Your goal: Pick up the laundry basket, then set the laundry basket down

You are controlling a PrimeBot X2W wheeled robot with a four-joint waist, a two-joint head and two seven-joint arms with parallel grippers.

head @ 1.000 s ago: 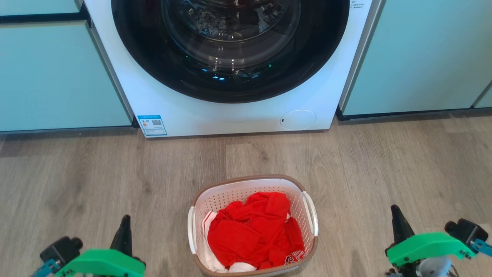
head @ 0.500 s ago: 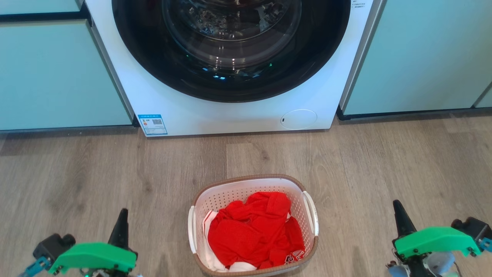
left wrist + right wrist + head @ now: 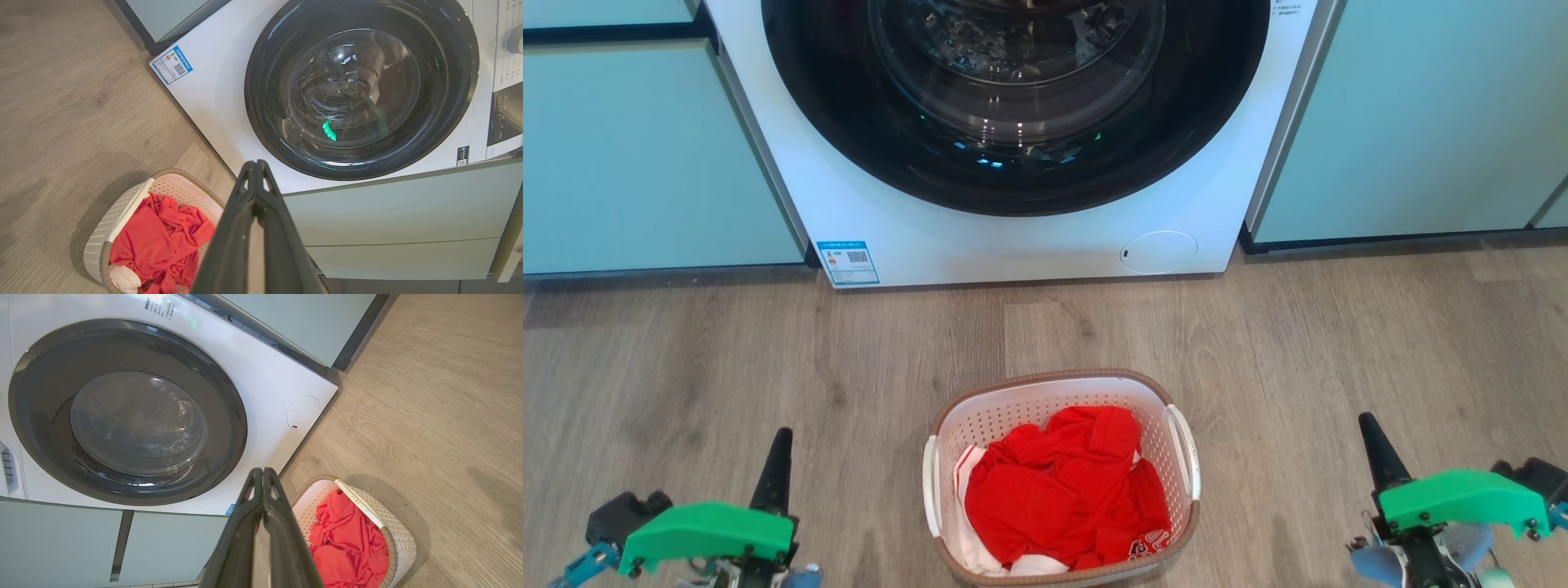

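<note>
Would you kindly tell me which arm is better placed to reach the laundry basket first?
Left, marginally: the left pincer, shut, seems slightly nearer the laundry basket than the right pincer; both flank it without touching.

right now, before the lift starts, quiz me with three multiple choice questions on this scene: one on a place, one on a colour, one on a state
1. Where does the laundry basket stand?
A. inside the drum
B. on the floor in front of the washing machine
C. on top of a cabinet

2. What colour is most of the clothing in the basket?
A. blue
B. red
C. green

3. How are the left hand and right hand?
A. both open around the rim
B. left shut on a handle
C. both shut, empty, apart from the basket

Answers:
1 B, it sits on the wood floor below the machine's front.
2 B, red cloth fills it, with a little white beneath.
3 C, each hand's fingers meet at a point, off to either side of the basket.
</note>
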